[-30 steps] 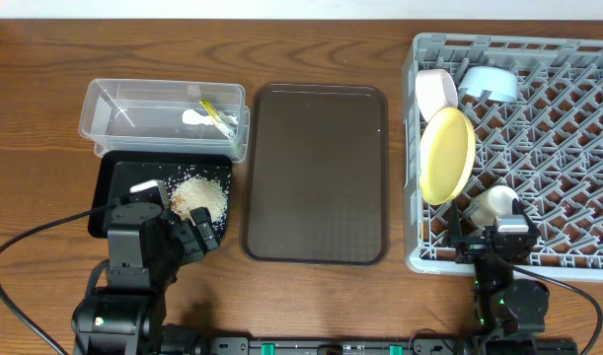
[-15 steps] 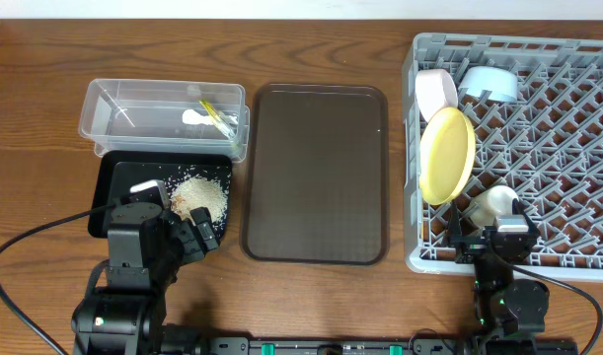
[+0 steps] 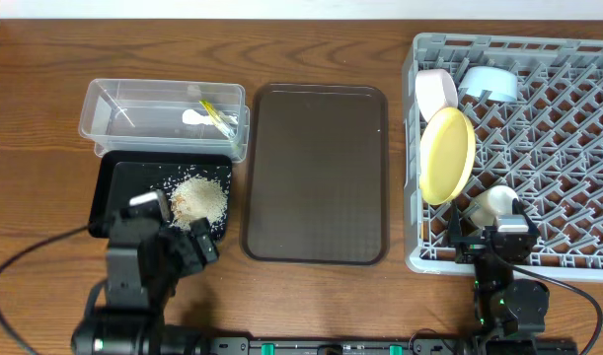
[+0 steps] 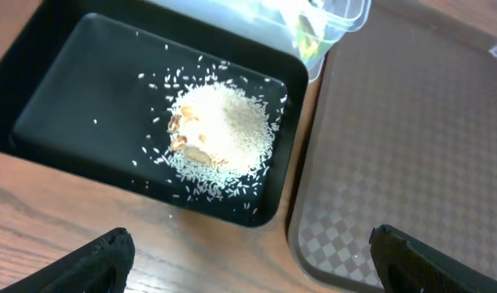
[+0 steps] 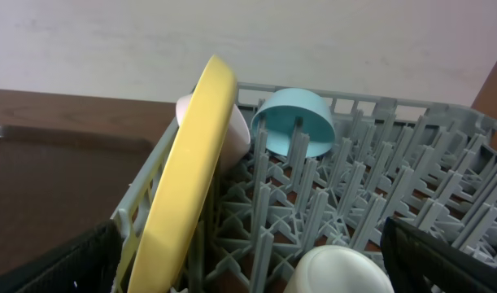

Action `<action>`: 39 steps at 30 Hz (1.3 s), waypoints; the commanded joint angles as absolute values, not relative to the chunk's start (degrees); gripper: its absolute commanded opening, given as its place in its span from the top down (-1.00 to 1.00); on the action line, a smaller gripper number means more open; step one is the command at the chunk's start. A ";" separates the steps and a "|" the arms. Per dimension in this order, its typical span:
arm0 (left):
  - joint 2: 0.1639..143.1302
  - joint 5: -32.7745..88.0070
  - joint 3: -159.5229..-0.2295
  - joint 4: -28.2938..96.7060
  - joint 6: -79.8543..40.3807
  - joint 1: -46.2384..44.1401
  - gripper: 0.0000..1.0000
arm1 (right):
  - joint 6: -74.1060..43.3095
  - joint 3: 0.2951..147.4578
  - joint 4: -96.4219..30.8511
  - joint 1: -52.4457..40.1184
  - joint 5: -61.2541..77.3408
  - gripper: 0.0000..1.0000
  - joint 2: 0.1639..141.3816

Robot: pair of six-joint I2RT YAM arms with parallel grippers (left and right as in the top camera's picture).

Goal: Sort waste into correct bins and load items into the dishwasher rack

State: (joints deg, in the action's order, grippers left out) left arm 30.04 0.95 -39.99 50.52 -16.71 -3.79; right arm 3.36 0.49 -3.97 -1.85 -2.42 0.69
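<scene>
The white rice heap (image 3: 198,197) lies in the black tray (image 3: 115,187), also in the left wrist view (image 4: 220,130). The yellow-green wrapper (image 3: 218,116) lies in the clear tub (image 3: 133,99). The grey rack (image 3: 558,148) holds the yellow plate (image 3: 446,155) on edge, the pinkish bowl (image 3: 435,91), the blue bowl (image 3: 490,83) and the pale cup (image 3: 493,204). My left gripper (image 3: 178,222) is open and empty over the tray's front edge (image 4: 252,260). My right gripper (image 3: 493,235) is open and empty at the rack's front edge, just short of the cup (image 5: 337,273). No chopsticks show.
The brown serving tray (image 3: 316,173) lies between the bins and the rack, its left edge in the left wrist view (image 4: 411,138). A white scrap (image 3: 194,116) lies in the tub beside the wrapper. Cables run along the table's front edge.
My left arm has drawn back a little toward the table's front edge, still open. The right arm has not moved.
</scene>
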 commanded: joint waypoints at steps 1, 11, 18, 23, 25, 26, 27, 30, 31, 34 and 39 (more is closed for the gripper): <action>25.08 0.45 -36.45 49.34 -12.64 -3.64 -0.91 | 3.46 0.30 -4.01 -2.44 -3.16 -0.99 0.32; 8.54 0.49 -15.46 18.98 -6.83 -3.66 -0.91 | 3.46 0.30 -4.01 -2.44 -3.16 -0.98 0.32; 1.17 1.50 -3.09 0.23 -4.21 -3.66 -0.91 | 3.46 0.30 -4.01 -2.44 -3.16 -0.99 0.32; 0.10 1.87 -0.21 -2.04 -2.13 -3.66 -0.91 | 3.46 0.30 -4.01 -2.44 -3.16 -0.98 0.32; 0.10 2.42 -0.21 -0.30 -0.62 -3.66 -0.91 | 3.46 0.30 -4.01 -2.44 -3.16 -0.99 0.32; 0.10 2.63 -0.21 1.34 -0.67 -3.66 -0.91 | 3.46 0.30 -4.01 -2.44 -3.16 -0.99 0.32; 0.10 3.14 -0.21 3.60 -0.69 -3.66 -0.91 | 3.46 0.30 -4.01 -2.44 -3.16 -0.98 0.32; 0.10 3.46 -0.23 3.88 -0.71 -3.66 -0.91 | 3.46 0.30 -4.01 -2.44 -3.16 -0.98 0.32; 0.10 3.46 -0.23 3.86 -0.71 -3.66 -0.91 | 3.46 0.30 -4.01 -2.44 -3.16 -0.99 0.32; 0.10 3.44 -0.23 3.81 -0.67 -3.66 -0.91 | 3.46 0.30 -4.01 -2.44 -3.16 -0.98 0.32; 0.16 3.44 -0.23 3.81 -0.69 -3.66 -0.91 | 3.46 0.30 -4.01 -2.44 -3.16 -0.99 0.32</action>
State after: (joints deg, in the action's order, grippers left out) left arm 0.62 3.05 -0.78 1.19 -1.43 -3.79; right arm 3.36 0.49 -3.97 -1.85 -2.59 0.69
